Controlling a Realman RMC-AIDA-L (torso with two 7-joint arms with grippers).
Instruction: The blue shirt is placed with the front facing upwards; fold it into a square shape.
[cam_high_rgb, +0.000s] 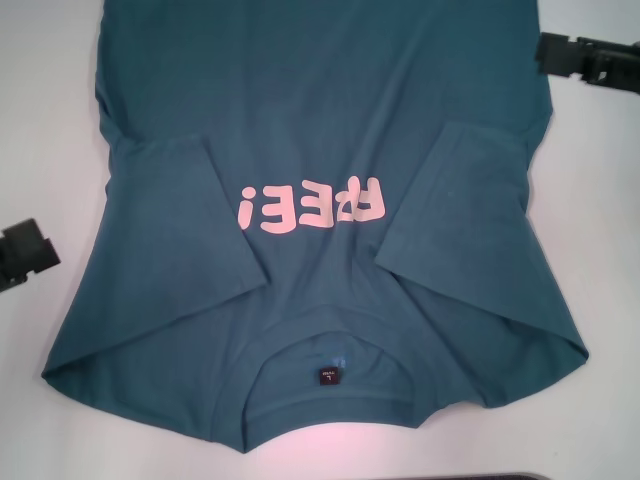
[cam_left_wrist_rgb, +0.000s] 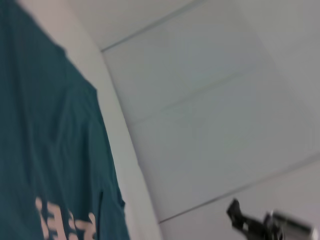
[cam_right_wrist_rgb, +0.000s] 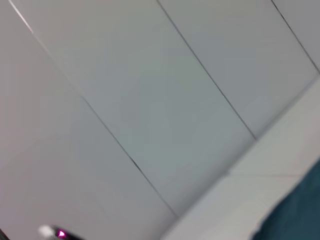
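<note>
The blue shirt (cam_high_rgb: 320, 150) lies flat on the white table (cam_high_rgb: 40, 120), front up, collar towards me. Its pink lettering (cam_high_rgb: 312, 208) reads upside down and a small black neck label (cam_high_rgb: 328, 376) shows inside the collar. Both short sleeves are folded inward over the chest. My left gripper (cam_high_rgb: 25, 250) hovers beside the shirt's left edge, off the cloth. At the far right, my right gripper (cam_high_rgb: 585, 55) sits just outside the shirt's right edge. The left wrist view catches the shirt (cam_left_wrist_rgb: 45, 150) with its lettering; a corner of the shirt (cam_right_wrist_rgb: 300, 215) shows in the right wrist view.
Bare white table (cam_high_rgb: 600, 200) borders the shirt on both sides. A dark object's edge (cam_high_rgb: 520, 476) peeks in at the near side. Beyond the table edge (cam_left_wrist_rgb: 125, 150), pale wall panels (cam_left_wrist_rgb: 210, 100) fill much of both wrist views.
</note>
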